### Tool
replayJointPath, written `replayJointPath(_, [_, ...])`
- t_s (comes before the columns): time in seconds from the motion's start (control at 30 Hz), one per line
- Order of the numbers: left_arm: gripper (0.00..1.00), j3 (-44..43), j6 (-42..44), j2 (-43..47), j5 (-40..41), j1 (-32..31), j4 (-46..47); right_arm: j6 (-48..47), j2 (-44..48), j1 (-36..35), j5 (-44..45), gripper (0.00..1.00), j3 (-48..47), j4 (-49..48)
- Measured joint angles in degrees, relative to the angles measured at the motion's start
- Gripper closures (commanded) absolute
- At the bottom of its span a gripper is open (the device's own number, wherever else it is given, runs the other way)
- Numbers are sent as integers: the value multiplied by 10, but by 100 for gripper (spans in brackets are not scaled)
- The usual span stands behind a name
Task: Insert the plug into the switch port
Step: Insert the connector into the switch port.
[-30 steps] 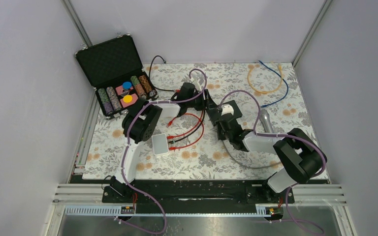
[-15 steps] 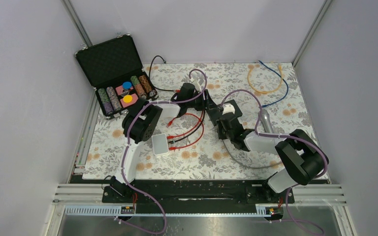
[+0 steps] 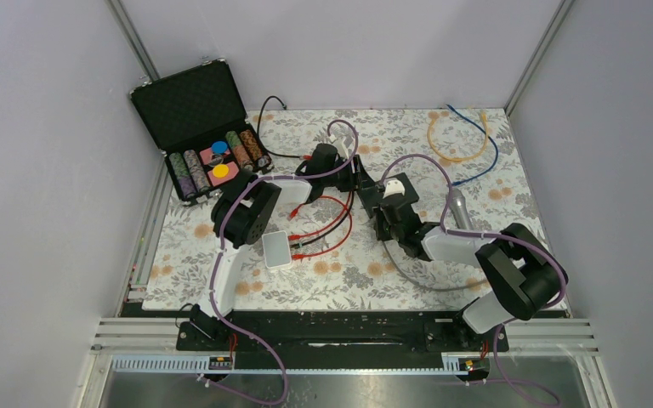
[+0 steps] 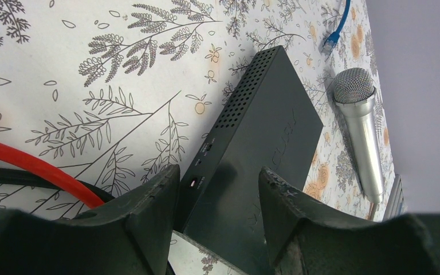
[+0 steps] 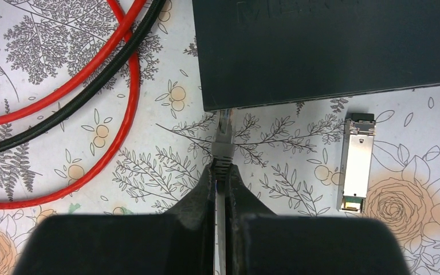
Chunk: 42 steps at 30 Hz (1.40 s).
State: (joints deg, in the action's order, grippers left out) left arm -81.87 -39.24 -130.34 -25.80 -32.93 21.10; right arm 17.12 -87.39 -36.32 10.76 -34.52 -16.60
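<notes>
Barely shifted, right end effector (image 5: 220,179) still pinches plug (image 5: 224,137) at switch (image 5: 332,46); left end effector (image 4: 217,189) open.

This looks like a robot test lab. Plain grey walls (image 3: 42,212) with metal frame rails (image 3: 349,336) box in a small desk (image 3: 408,127) covered in a flower-print cloth, and two robot arms (image 3: 242,212) are bolted to its near edge.

A black switch (image 5: 326,48) and red and black cables (image 5: 80,86) lie on a floral-patterned white tablecloth (image 5: 149,154).
</notes>
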Motion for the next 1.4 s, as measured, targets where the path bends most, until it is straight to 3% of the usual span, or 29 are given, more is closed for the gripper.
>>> replayJointPath(0.8, [57,40,20,5,-13,0,61,-55,-15,24,-34,100,20,-52])
replayJointPath(1.4, [60,85,48,32,44,-15,76,-96,-16,53,-90,100,15,-45])
